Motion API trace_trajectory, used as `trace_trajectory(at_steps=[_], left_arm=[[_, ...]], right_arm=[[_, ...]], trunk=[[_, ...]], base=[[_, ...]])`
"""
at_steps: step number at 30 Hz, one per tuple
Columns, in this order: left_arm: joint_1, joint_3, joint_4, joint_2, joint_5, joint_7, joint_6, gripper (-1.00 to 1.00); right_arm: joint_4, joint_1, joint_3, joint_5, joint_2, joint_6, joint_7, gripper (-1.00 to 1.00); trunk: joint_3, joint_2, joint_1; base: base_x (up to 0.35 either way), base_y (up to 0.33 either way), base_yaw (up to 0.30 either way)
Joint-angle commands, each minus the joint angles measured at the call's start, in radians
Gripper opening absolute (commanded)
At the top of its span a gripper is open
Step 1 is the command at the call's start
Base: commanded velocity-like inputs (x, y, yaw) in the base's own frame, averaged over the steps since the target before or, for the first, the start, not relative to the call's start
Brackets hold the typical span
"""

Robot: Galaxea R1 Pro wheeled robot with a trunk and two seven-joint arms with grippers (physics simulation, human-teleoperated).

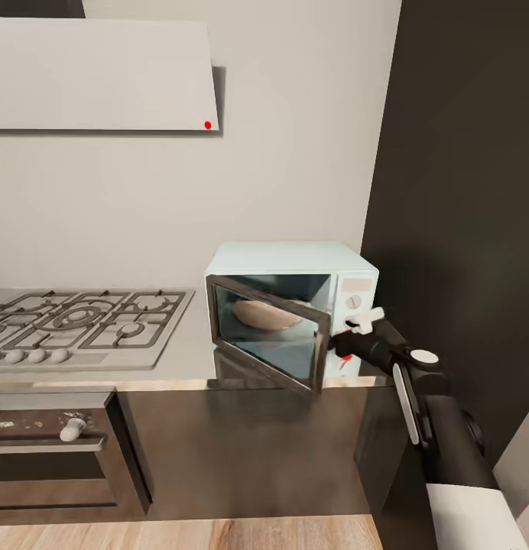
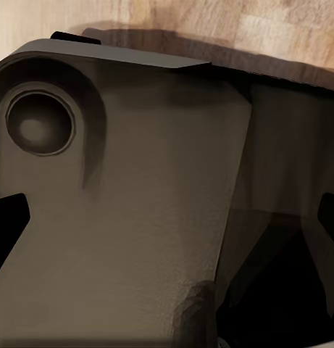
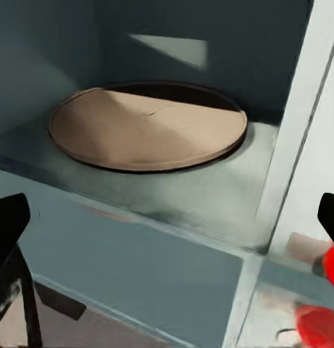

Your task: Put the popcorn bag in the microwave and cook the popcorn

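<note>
Beside microwave (image 1: 295, 305) door, right gripper (image 1: 356, 325) open.

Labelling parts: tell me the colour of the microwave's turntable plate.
Tan-brown turntable plate, clearest in the right wrist view.

Gas hob (image 1: 81, 325) left; oven (image 1: 54, 458) beneath; range hood (image 1: 100, 72) above.

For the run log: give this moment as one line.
microwave: door ajar | turntable: bare | right gripper: open, at door edge | popcorn bag: unseen
</note>
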Motion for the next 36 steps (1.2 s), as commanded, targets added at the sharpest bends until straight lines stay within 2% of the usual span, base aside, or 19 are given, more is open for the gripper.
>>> trace_trajectory(at_steps=[1,6,14,36], left_arm=[[0.0,0.003,-0.001,0.0,0.006,-0.001,-0.001,1.0],[0.001,0.003,-0.001,0.0,0.006,-0.001,-0.001,1.0],[0.0,0.004,-0.001,-0.001,0.006,-0.001,-0.002,1.0],[0.0,0.004,-0.001,0.0,0.006,0.0,-0.003,1.0]], right_arm=[[-0.001,-0.001,-0.001,0.011,0.0,0.002,0.016,1.0],[0.001,-0.001,-0.002,0.014,-0.005,0.0,0.066,1.0],[0.0,-0.001,-0.003,0.013,-0.006,0.0,0.072,1.0],[0.013,-0.001,0.003,0.009,0.009,0.011,0.074,1.0]], trunk=[[-0.001,-0.001,0.0],[-0.001,-0.001,0.0],[-0.001,-0.001,0.0],[-0.001,-0.001,0.0]], base=[[0.0,0.0,0.0],[0.0,0.0,0.0],[-0.053,0.009,0.0],[-0.228,0.171,0.0]])
